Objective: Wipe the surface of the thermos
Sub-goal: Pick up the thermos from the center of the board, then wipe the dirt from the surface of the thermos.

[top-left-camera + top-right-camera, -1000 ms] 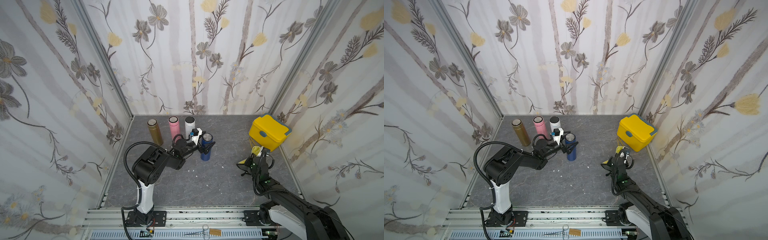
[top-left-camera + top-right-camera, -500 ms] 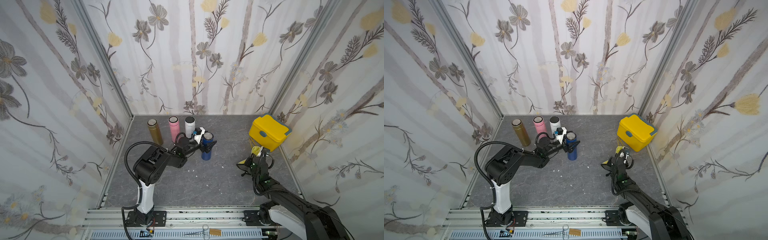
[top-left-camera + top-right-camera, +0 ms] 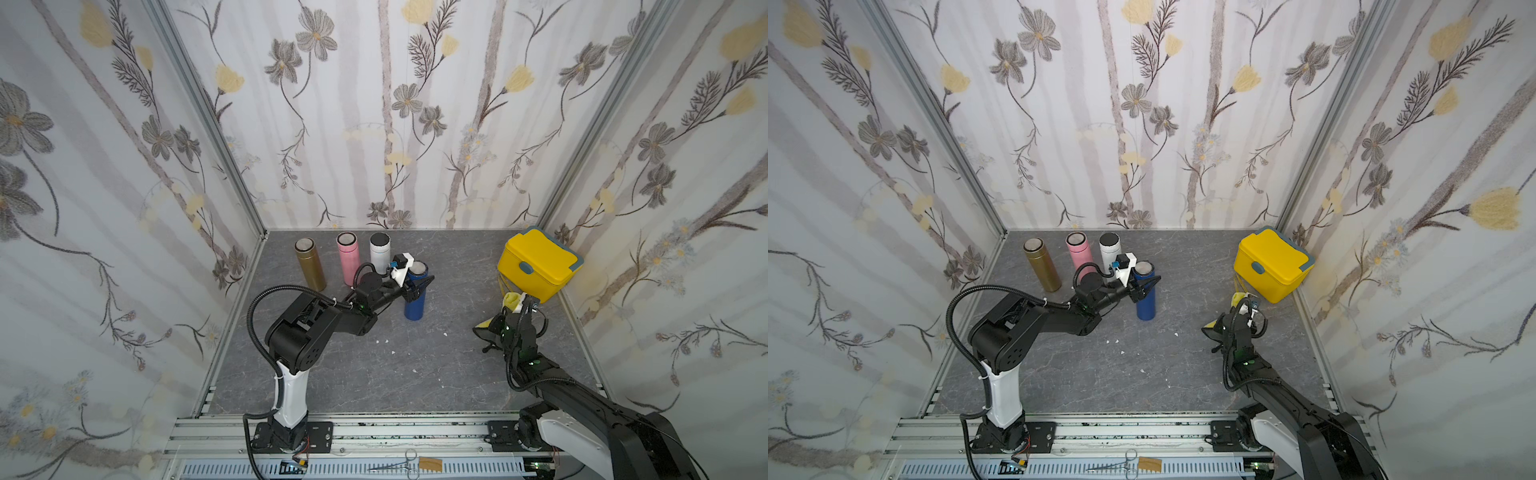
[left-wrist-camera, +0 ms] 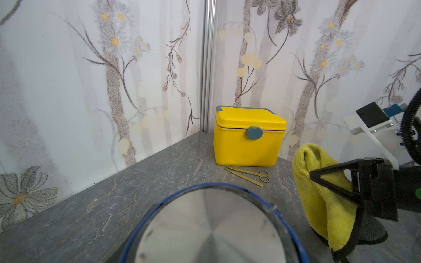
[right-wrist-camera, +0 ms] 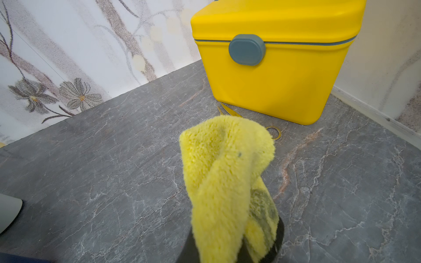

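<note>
**Item: blue thermos, held for wiping**

**Left gripper**: jaws drawn in around the upper body of the blue thermos, just under its rim. The fingers straddle it from the side, so the grip reads as closed on the thermos.

**Right gripper**: clamped on a folded yellow cloth, which stands up out of the jaws. It hangs well apart from the thermos, near the yellow box.

**Location of the thermos:** upright on the grey desk, just in front of a row of three others: a gold thermos, a pink thermos and a white thermos. The white one stands closest to it.

**Handling, as judged:**
- Rigid metal-looking shell with a smooth painted finish; likely slick under hard fingers.
- Tall and narrow, so liable to tip if pushed sideways high up.
- Weight unknown; whether it is full cannot be told. The steel top looks closed.
- Best hold: around the body near the top, leaving the lower wall free for the cloth.
- The cloth is soft and thick; it should drape and conform to the curve.

**Nearby:** small gold scissors lie at the foot of the box.
</note>
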